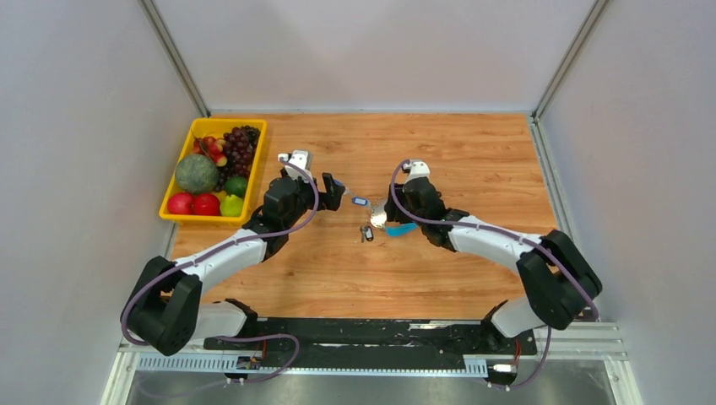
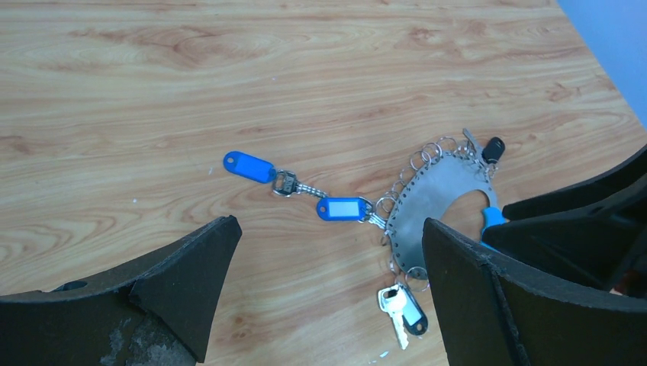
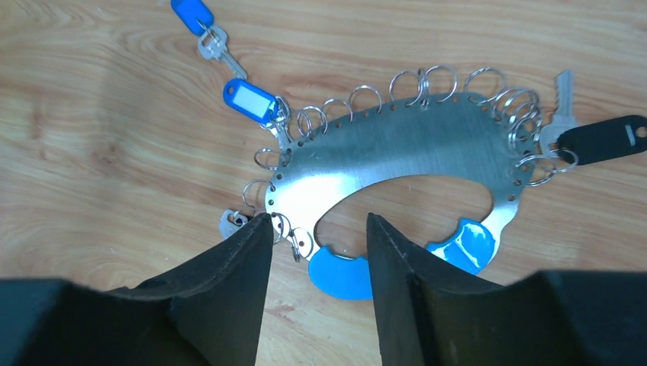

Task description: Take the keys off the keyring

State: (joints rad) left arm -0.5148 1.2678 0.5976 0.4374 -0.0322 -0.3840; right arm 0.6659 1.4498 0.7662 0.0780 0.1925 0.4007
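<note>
The keyring point(image 3: 397, 149) is a flat silvery crescent plate with a blue segment point(image 3: 342, 274) and lies on the wooden table; it also shows in the top view point(image 1: 382, 218) and the left wrist view point(image 2: 439, 200). Small split rings line its edge. Keys hang from it: one with a blue tag point(image 2: 343, 209), chained to a second blue tag point(image 2: 248, 166), one with a black tag point(image 2: 402, 309), and another black tag point(image 3: 604, 139). My right gripper point(image 3: 319, 221) is half open and closing, its tips straddling the plate's end by the blue segment. My left gripper point(image 2: 329, 223) is open and empty, just left of the keyring.
A yellow tray point(image 1: 172, 214) of fruit stands at the far left of the table, behind my left arm. Grey walls close in the table on three sides.
</note>
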